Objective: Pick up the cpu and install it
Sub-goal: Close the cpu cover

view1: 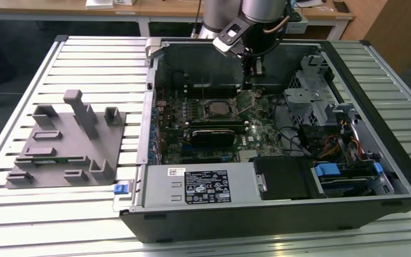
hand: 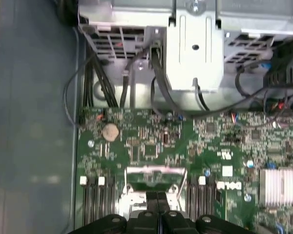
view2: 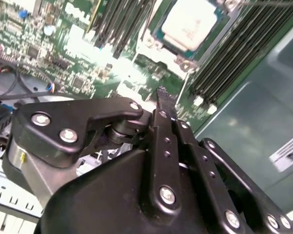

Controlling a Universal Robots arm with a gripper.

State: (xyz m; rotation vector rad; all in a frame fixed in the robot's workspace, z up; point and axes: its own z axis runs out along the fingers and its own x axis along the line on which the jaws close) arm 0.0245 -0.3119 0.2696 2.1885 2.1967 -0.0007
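Exterior view gives you the whole open case [view1: 263,222] on the slatted table [view1: 98,64], grey fixture [view1: 55,160] off on that view's left, and the arm [view1: 263,10] reaching down over the board [view1: 259,131]. The second wrist view adds the good bit: the cpu [view2: 190,22] sitting in its socket [view2: 151,43], pale top up. The gripper [view2: 161,95] has its jaws pressed together with nothing in them, tip near the socket but clear of the cpu. First wrist view has the fingers [hand: 165,207] right over the socket's metal frame
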